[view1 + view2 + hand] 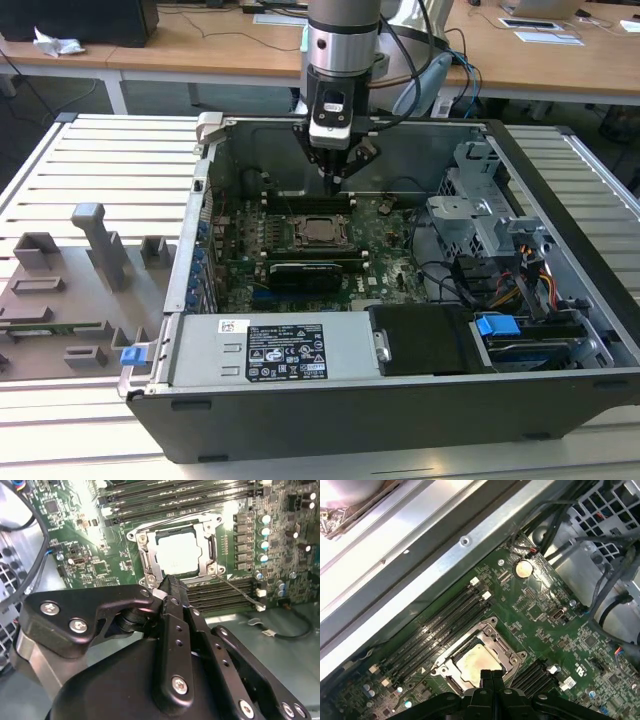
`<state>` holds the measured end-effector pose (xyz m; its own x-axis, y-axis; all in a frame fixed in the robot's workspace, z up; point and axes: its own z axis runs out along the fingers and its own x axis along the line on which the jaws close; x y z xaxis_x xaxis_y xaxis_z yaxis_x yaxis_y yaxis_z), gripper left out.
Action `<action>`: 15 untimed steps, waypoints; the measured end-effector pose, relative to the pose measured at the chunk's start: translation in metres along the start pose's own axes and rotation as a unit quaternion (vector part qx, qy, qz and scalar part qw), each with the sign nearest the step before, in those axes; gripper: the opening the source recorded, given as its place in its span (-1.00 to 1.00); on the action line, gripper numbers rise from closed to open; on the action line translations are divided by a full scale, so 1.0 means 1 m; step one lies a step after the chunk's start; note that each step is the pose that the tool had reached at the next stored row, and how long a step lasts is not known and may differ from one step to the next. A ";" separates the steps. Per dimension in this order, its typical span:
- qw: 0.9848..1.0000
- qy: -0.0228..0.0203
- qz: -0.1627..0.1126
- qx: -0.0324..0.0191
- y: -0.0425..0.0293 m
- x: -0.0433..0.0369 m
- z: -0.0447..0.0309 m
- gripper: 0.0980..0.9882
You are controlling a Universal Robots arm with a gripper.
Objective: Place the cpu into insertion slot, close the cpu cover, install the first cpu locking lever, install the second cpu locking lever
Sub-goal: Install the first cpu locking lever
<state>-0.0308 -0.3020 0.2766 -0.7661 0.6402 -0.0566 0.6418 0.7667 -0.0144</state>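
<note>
- Pincer hangs point-down from the arm inside the open computer case. Its two black fingers are pressed together and there is nothing between them.
- In both wrist views the closed tip sits just beside one edge of the socket. I cannot tell whether it touches anything.
- The chip lies flat in the socket, its pale metal top facing up. It also shows in the first wrist view and in the exterior view.
- The cover plate is folded down around the chip, whose top shows through the open window.
- A thin metal lever angles away from one corner of the socket, across the black memory slots.
- Around all this spreads the green circuit board, with a round coin battery farther off.
- At the near side of the case sits a silvery box with labels.
- On the exterior view's left, a grey tray of plastic holders rests on the slatted table.
</note>
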 end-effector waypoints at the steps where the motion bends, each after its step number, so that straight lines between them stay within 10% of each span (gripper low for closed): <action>1: 1.000 0.000 -0.009 0.000 0.0000 0.0000 0.0000 -0.98; 15: 0.995 -0.001 -0.102 -0.006 0.0000 0.0000 0.0000 -0.98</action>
<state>-0.0308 -0.3020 0.2766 -0.8802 0.4711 -0.0567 0.4725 0.8812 -0.0144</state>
